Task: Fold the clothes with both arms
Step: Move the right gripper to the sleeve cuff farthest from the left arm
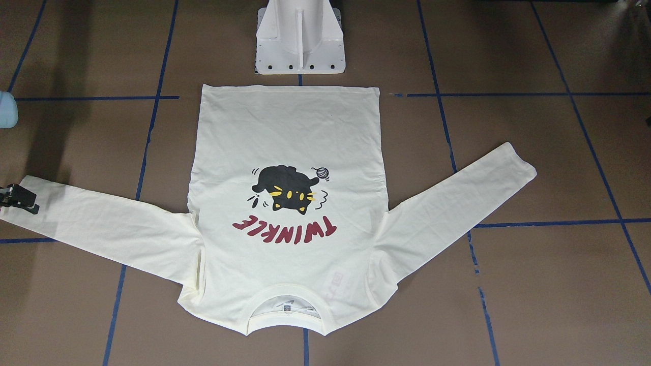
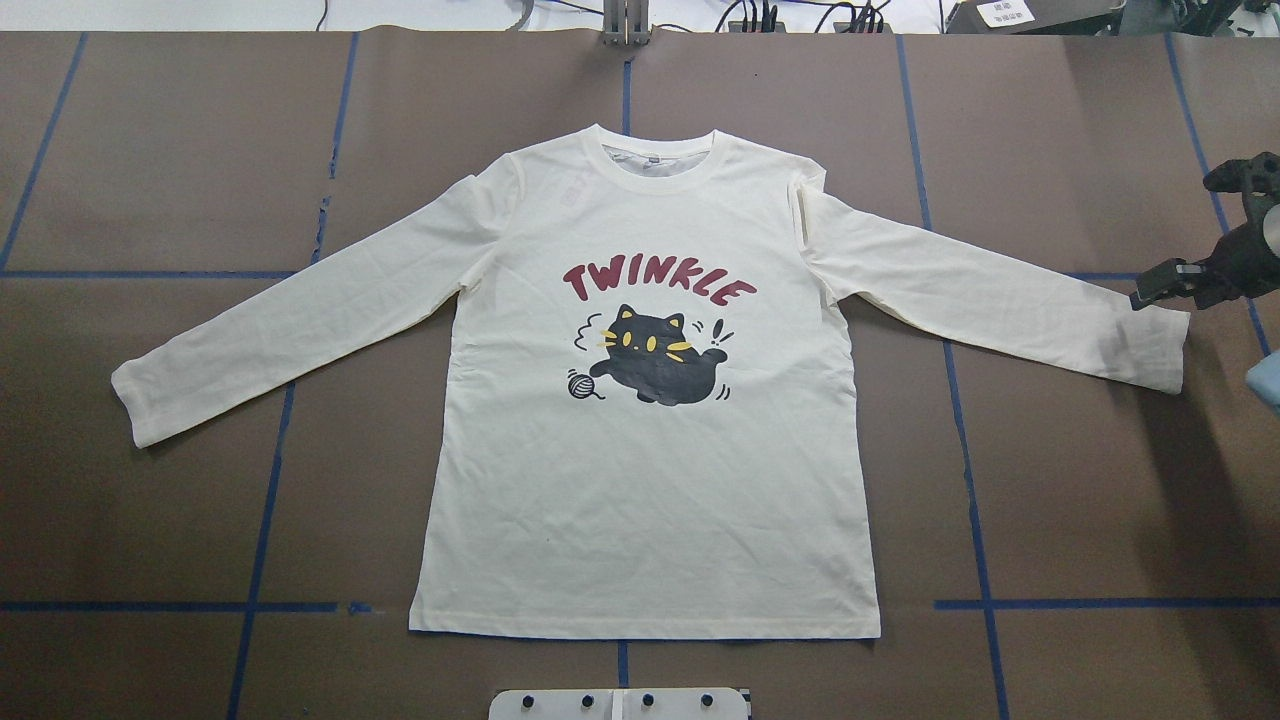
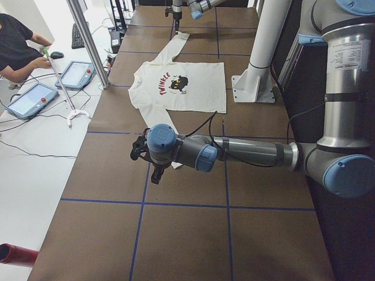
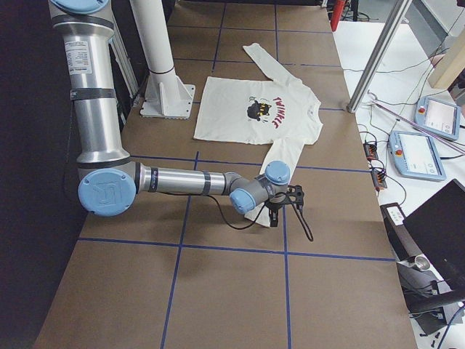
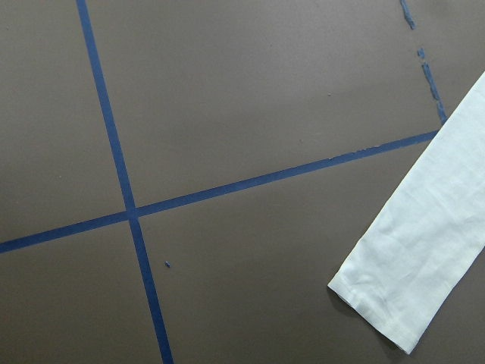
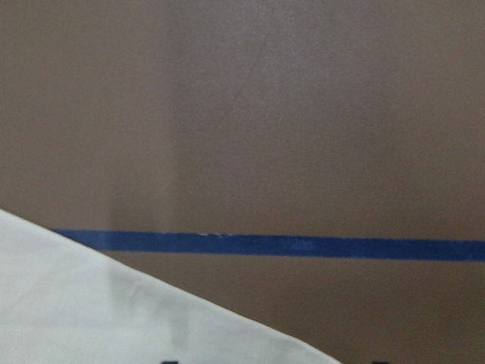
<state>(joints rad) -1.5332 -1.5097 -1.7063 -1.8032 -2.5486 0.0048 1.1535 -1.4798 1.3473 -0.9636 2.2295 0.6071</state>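
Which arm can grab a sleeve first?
Probably right. The right black wiry gripper is at one cuff of the cream long-sleeved cat-print T-shirt. The left black gripper appears only in the side view; its wrist camera sees the other cuff off-centre.

The cream long-sleeved T-shirt bears a black cat print with yellow eyes and dark-red "TWINKLE" lettering, on a brown table gridded with blue tape lines.

One legible item I can log: "TWINKLE", dark-red lettering on the T-shirt chest. Left arm sticker: possibly print, unreadable.
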